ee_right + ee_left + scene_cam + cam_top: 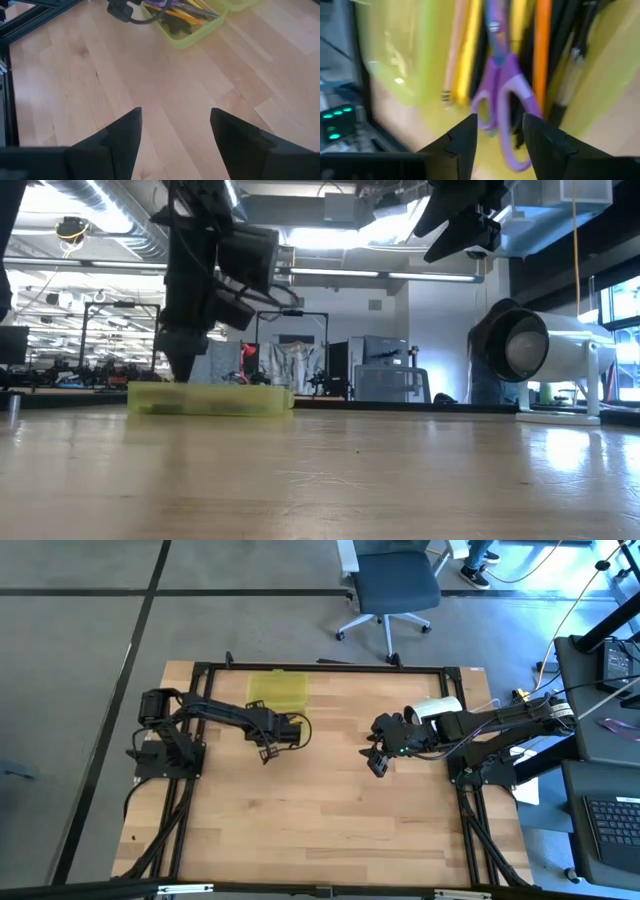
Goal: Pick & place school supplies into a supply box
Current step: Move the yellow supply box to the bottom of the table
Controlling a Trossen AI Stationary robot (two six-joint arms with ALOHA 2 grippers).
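The translucent yellow-green supply box (278, 690) lies open at the table's far side and shows low in the low view (210, 398). Inside it, the left wrist view shows yellow, orange, tan and black pens and pencils (540, 55) side by side, with the purple-handled scissors (502, 95) lying on them. My left gripper (285, 730) is open just above the box's contents (500, 135), with the scissors' handles ahead of its fingers. My right gripper (380, 755) is open over bare wood (175, 135), well right of the box (190, 25).
A white cylinder on a stand (435, 708) (550, 350) sits at the table's right far side, beside my right arm. The box's hinged lid (240, 5) lies open next to the box. The black frame rail (320, 667) runs along the table's far edge.
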